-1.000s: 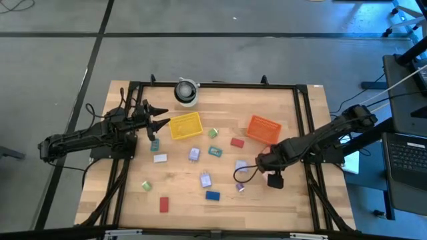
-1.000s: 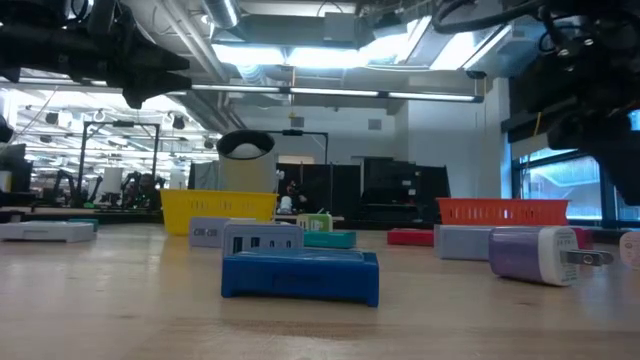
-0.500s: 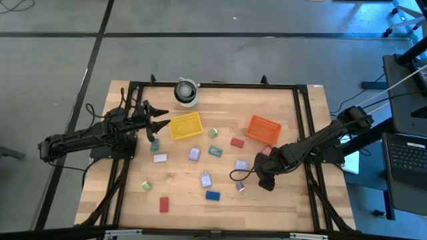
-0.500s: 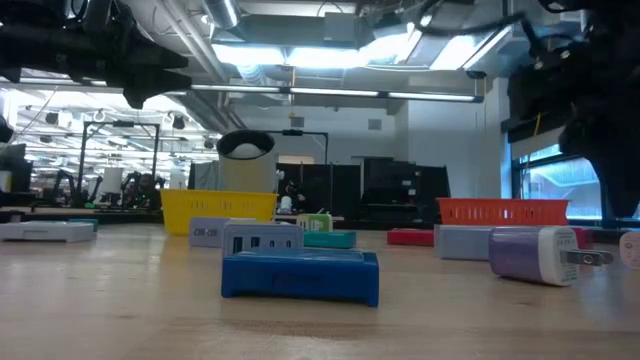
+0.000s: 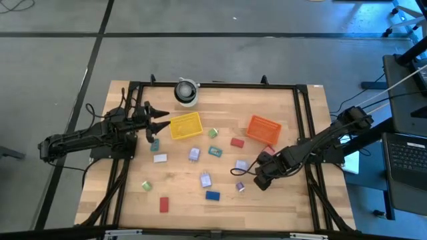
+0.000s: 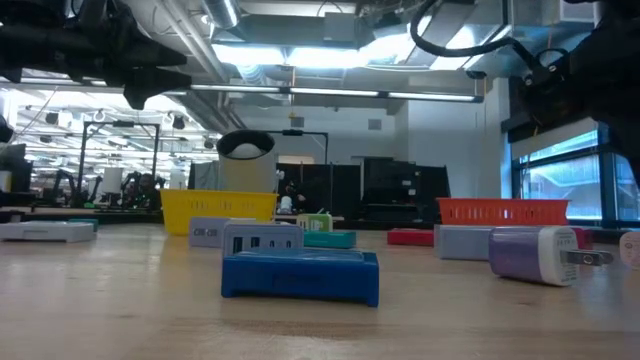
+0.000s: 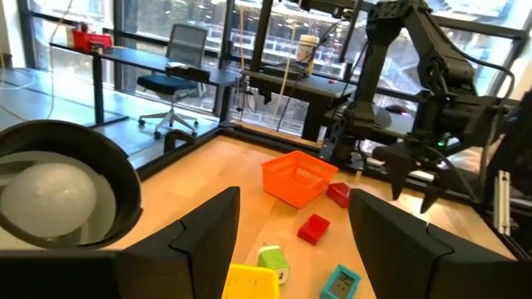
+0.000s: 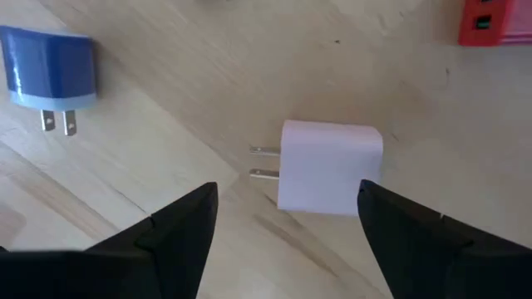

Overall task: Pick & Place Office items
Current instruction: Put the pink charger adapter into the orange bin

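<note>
My right gripper (image 8: 283, 228) hangs with jaws wide over the small white plug adapter with two metal prongs (image 8: 328, 166), which lies flat on the wooden table (image 5: 180, 190) between the finger lines; its prongs point toward the blue plug adapter (image 8: 51, 60), its long axis running across the gap. This arm is much the nearer. The orange mesh basket (image 5: 263, 129) beyond it looks empty, as does the yellow mesh basket (image 5: 185, 125). My left gripper (image 5: 152, 121), jaws apart, waits beside the yellow basket.
</note>
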Action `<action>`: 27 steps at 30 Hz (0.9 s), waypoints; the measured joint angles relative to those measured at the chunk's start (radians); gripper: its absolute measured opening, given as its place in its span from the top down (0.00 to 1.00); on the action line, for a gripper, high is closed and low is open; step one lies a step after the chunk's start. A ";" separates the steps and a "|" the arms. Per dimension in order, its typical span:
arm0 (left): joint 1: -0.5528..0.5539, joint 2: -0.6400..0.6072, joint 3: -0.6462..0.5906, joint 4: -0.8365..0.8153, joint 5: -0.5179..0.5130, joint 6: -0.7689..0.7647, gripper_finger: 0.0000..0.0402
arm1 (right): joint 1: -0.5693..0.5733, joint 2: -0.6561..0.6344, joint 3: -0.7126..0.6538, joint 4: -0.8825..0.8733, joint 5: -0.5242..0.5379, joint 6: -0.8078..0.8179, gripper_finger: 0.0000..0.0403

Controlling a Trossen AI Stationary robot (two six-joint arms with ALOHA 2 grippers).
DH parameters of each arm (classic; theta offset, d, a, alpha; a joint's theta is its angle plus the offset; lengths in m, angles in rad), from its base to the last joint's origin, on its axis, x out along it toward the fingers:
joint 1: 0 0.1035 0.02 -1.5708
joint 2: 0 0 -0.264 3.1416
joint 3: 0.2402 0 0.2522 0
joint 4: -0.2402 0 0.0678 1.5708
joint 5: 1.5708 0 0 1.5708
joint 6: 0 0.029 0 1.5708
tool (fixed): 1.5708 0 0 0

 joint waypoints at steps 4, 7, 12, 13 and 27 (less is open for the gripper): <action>0.000 0.000 0.000 0.000 0.015 -0.010 0.45 | 0.000 0.000 0.000 -0.026 0.013 -0.009 0.28; 0.000 0.000 0.000 0.000 0.017 -0.019 0.45 | 0.000 0.000 0.000 -0.037 0.026 -0.032 0.28; 0.000 0.000 0.000 0.000 0.019 -0.026 0.45 | 0.004 0.000 0.000 -0.043 0.042 -0.049 0.24; 0.000 0.000 0.000 0.000 0.024 -0.027 0.45 | 0.004 0.000 0.000 -0.044 0.046 -0.046 0.23; 0.000 0.000 0.000 0.000 0.062 -0.027 0.45 | 0.017 -0.001 -0.063 0.013 0.071 0.095 0.19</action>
